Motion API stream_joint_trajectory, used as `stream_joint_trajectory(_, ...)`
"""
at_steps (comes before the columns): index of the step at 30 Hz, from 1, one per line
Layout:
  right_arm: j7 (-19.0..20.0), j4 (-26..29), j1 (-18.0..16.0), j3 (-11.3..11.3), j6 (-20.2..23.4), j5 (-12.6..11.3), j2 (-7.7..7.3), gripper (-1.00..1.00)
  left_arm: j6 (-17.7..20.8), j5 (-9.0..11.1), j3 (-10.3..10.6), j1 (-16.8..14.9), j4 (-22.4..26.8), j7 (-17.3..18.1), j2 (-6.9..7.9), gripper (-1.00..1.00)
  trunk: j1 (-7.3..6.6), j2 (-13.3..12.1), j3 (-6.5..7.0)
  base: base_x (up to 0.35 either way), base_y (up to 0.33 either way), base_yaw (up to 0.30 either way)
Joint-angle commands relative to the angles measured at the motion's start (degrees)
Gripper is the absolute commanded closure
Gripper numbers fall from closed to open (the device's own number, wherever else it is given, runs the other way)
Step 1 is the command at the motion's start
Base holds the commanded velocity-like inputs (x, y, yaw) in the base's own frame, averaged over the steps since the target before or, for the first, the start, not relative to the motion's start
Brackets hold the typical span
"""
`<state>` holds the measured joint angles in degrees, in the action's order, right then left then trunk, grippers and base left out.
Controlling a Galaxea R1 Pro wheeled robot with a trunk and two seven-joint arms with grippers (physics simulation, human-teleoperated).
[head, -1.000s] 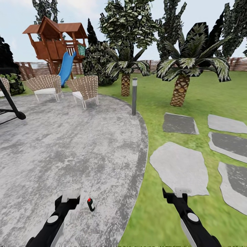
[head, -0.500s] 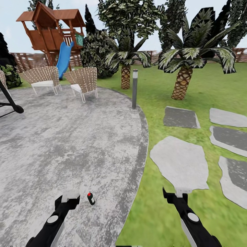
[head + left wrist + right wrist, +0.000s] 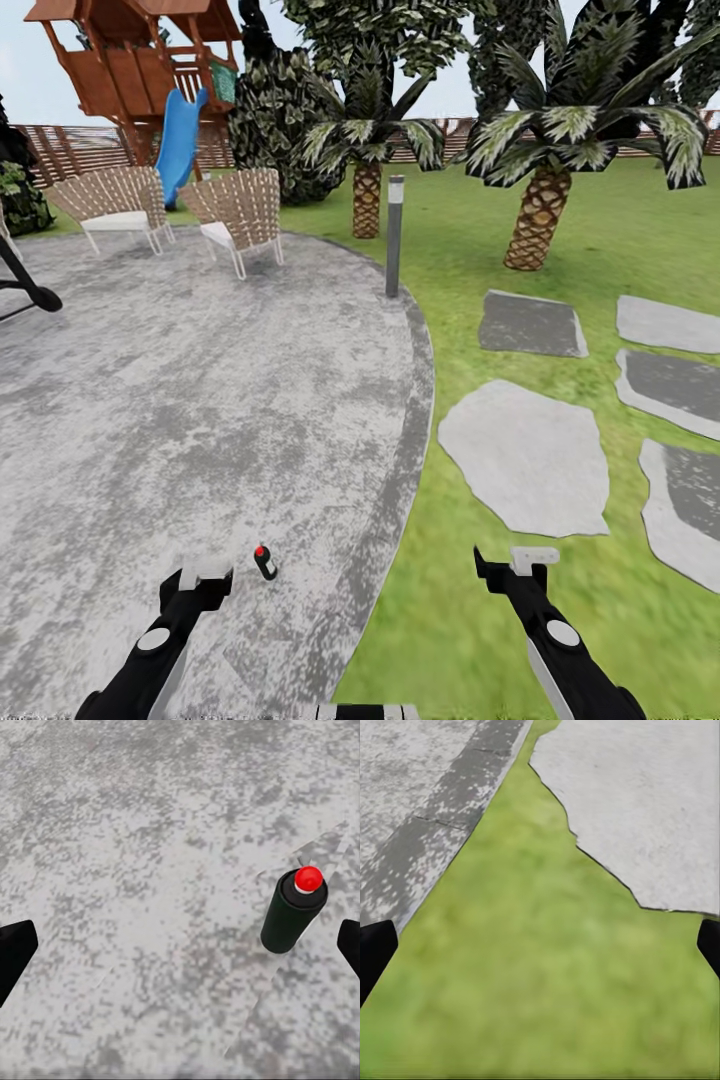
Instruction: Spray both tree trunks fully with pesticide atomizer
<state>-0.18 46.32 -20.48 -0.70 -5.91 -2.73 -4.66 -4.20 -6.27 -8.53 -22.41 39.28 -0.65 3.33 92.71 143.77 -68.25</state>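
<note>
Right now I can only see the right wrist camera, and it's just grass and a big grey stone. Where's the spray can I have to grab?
Observer: The spray can stands upright on the grey patio, close to the left claw, a little to the robot's right of it.
Operator: Is that claw holding it?
Observer: No. In the left wrist view the can sits apart from both fingers, nearer one of them, and the claw is open.
Operator: What's at the far side of the patio?
Observer: Two wicker chairs, empty, facing the paving.
</note>
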Motion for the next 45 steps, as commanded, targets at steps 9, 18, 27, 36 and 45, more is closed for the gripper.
stream_joint_trajectory(9,0.00,0.00,0.00,0.08,-0.06,-0.08,0.00,-1.00,-0.10,0.14,0.10,0.00,-0.13,-2.86,-0.06,-1.00,0.02,0.02,-0.23,0.000,0.000,0.000)
stream_joint_trajectory(18,0.00,0.00,0.00,0.09,-0.06,-0.08,0.00,-1.00,-0.18,0.12,0.17,0.00,-0.13,-3.04,-0.07,-1.00,0.02,0.02,-0.23,0.000,-0.118,0.000)
stream_joint_trajectory(27,0.00,0.00,0.00,0.17,-0.06,-0.08,0.00,-1.00,-0.20,0.13,0.03,0.00,-0.07,-3.04,0.01,-1.00,0.02,0.02,-0.23,0.035,-0.259,0.029)
stream_joint_trajectory(36,0.00,0.00,0.00,0.18,-0.06,-0.09,0.01,-1.00,-0.20,0.15,0.00,0.00,0.09,-3.04,0.01,-1.00,0.02,0.02,-0.23,0.222,-0.193,0.216)
stream_joint_trajectory(45,0.00,0.00,0.00,0.17,-0.06,-0.09,0.00,-1.00,-0.20,0.19,0.00,0.00,0.23,-3.04,0.06,-1.00,0.02,0.02,-0.23,0.229,-0.164,0.050)
